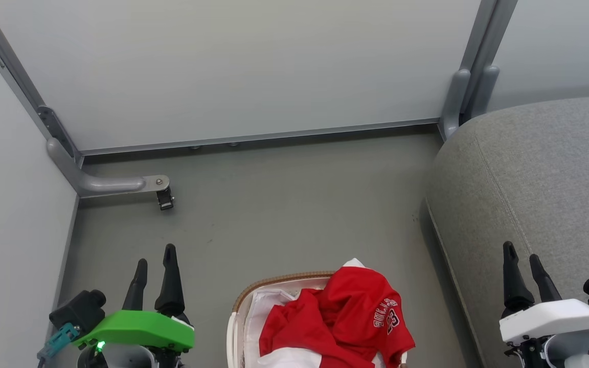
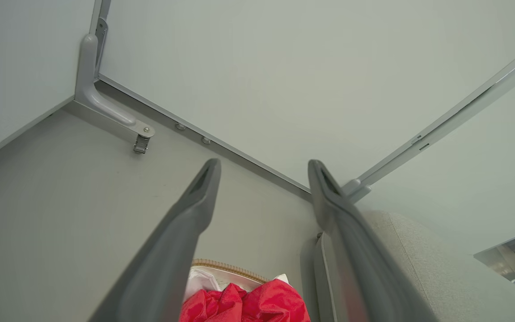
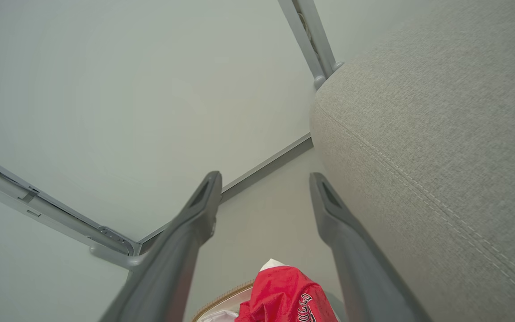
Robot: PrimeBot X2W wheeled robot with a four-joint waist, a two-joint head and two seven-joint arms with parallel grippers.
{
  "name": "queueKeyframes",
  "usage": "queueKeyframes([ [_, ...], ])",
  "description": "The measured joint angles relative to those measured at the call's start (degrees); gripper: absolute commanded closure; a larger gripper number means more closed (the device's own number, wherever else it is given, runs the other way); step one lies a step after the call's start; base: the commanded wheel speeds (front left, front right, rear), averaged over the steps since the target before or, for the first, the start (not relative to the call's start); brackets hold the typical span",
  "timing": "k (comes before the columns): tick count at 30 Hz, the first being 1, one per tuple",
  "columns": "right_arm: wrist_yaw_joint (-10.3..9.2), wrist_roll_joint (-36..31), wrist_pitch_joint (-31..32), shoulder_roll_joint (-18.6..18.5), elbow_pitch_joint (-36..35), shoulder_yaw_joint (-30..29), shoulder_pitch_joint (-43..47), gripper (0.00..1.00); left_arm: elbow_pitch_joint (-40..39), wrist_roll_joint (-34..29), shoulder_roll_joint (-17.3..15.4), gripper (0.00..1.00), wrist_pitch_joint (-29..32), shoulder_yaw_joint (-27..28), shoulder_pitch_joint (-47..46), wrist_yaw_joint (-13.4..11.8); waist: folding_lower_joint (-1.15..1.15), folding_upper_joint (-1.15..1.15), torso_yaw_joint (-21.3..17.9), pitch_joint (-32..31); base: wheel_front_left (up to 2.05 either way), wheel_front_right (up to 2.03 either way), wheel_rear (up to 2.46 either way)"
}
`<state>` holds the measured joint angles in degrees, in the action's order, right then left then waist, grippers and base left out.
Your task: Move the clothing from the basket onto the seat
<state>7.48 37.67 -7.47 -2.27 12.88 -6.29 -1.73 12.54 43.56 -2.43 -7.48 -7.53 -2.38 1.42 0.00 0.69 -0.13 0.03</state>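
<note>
- Left gripper (image 1: 156, 254), lower left of the head view, and right gripper (image 1: 521, 251), lower right, both hang spread and empty.
- Clothing (image 1: 345, 312) sits heaped in the basket (image 1: 274, 282) at bottom centre, spilling over its right rim; the seat (image 1: 545, 179) lies at the right.
- Risk: a deep pinch could catch the white liner (image 1: 258, 312) too, or drag the likely light basket.
- Basket's near half is cut off; the garment count and folded lettering are unclear.
</note>
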Motion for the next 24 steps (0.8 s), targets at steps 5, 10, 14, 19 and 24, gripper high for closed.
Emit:
queueKeyframes([
  [5,0.0,-5.33,-0.66,-0.04,-0.83,1.25,0.17,0.0,0.42,-2.78,-0.01,0.0,-0.74,-0.85,0.01,-0.43,0.0,0.0,0.06,-0.05,0.0,0.0,0.0],
  [10,0.0,-8.13,-1.44,-0.11,-0.93,1.67,0.85,0.0,0.68,-5.38,-0.03,0.0,-1.45,-1.59,0.05,-0.55,0.0,0.0,0.06,-0.12,0.0,0.0,0.0],
  [14,0.0,-10.24,-2.0,-0.13,-0.97,1.94,1.08,0.0,0.76,-7.0,-0.04,0.0,-2.03,-1.94,0.28,-0.69,0.0,0.0,0.03,-0.14,0.0,0.0,0.0],
  [19,0.0,-13.07,-2.69,-0.15,-0.96,2.01,1.1,0.0,0.98,-8.96,-0.05,0.0,-2.7,-2.48,0.55,-0.93,0.0,0.0,0.02,-0.12,0.0,0.0,0.0],
  [24,0.0,-15.89,-3.36,-0.23,-0.82,2.29,1.1,0.0,1.4,-11.51,-0.08,0.0,-3.28,-3.13,0.67,-1.25,0.0,0.0,0.04,-0.14,0.0,0.0,0.0],
])
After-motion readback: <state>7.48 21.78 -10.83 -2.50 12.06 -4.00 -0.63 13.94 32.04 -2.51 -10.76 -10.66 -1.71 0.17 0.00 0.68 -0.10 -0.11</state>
